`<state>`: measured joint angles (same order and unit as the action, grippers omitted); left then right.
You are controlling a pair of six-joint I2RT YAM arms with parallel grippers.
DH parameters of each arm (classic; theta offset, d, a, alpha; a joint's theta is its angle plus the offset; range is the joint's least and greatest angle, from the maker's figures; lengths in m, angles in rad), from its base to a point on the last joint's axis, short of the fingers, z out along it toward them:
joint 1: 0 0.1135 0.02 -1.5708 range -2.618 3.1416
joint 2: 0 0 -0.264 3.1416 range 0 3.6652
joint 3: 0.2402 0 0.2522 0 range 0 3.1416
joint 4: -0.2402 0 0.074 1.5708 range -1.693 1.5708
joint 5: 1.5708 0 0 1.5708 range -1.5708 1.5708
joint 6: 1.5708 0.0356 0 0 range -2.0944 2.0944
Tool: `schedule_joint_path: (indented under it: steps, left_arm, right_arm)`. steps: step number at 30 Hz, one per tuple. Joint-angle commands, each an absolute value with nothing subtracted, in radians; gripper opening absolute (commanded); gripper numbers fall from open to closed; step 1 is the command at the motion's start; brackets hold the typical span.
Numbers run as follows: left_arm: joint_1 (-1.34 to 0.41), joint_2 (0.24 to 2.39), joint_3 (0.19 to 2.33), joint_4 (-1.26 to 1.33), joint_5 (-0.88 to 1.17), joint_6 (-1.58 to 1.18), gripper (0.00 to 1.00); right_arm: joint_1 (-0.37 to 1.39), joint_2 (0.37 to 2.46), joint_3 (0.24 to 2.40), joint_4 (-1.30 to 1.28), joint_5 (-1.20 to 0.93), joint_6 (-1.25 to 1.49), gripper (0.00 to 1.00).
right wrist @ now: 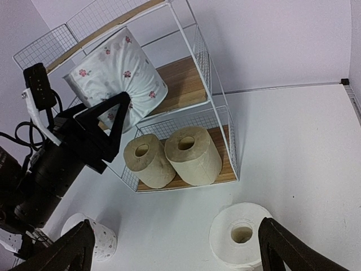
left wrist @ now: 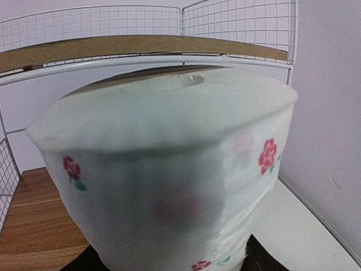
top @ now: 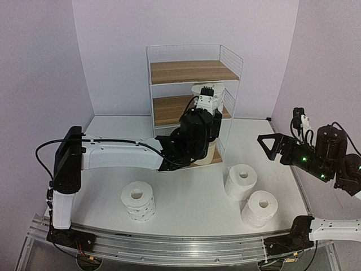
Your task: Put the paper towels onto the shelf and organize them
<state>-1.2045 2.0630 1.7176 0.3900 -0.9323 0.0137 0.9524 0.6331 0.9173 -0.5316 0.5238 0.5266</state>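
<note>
My left gripper (top: 206, 97) is shut on a white paper towel roll with small red flowers (left wrist: 169, 169) and holds it inside the middle tier of the white wire shelf (top: 234, 62). The right wrist view shows that roll (right wrist: 115, 70) tilted over the middle board. Two beige rolls (right wrist: 149, 161) (right wrist: 193, 153) stand on the bottom board. A dotted white roll (top: 138, 200) and two plain white rolls (top: 241, 180) (top: 259, 208) stand on the table. My right gripper (top: 276, 144) is open and empty, hovering right of the shelf above the plain rolls.
The shelf's top board (left wrist: 141, 45) is just above the held roll. The table's right rail (top: 299, 186) runs close beside the plain rolls. Walls close in behind and at both sides.
</note>
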Motion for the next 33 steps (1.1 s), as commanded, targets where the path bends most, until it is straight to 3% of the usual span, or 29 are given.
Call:
schedule_joint_path:
  steps: [1,15,33]
  left_arm:
    - [-1.179,2.137,1.846,0.435,-0.982,0.016,0.21]
    - [-1.137,2.318,2.053,0.527,-1.032,0.109,0.30]
    - [-1.094,2.451,2.254,0.414,-0.976,0.054,0.46]
  right_arm:
    - [0.951,0.595,0.920,-0.505,0.546,0.527,0.98]
    - [0.952,0.612,0.911,-0.504,0.580,0.549,0.98]
    - [0.952,0.584,0.890,-0.505,0.607,0.571,0.98]
